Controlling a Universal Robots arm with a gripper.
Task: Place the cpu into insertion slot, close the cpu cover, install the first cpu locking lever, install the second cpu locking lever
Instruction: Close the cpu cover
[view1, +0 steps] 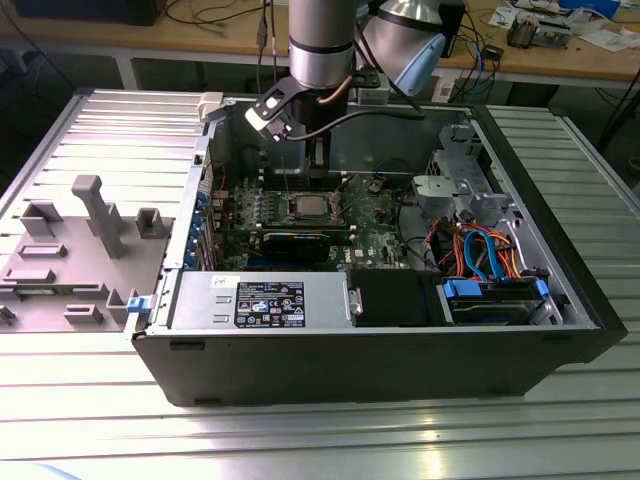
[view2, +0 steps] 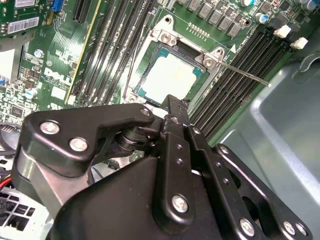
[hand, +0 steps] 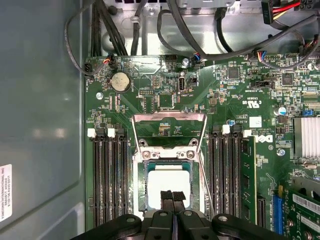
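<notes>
Dull silver square cpu (hand: 167, 181) is seated in the dark square insertion slot (hand: 141, 186) with the silver rim. Black end effector (hand: 173, 196): fingers together, gripping nothing, tips directly over the chip's edge. Thin silver window-frame cpu cover (hand: 170, 117) lies flipped open just beyond the slot, hinge side toward the tips (thin lever rod (hand: 206, 185) looks unlatched alongside).

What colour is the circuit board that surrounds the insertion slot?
The motherboard is green; the first wrist view shows it best.
</notes>
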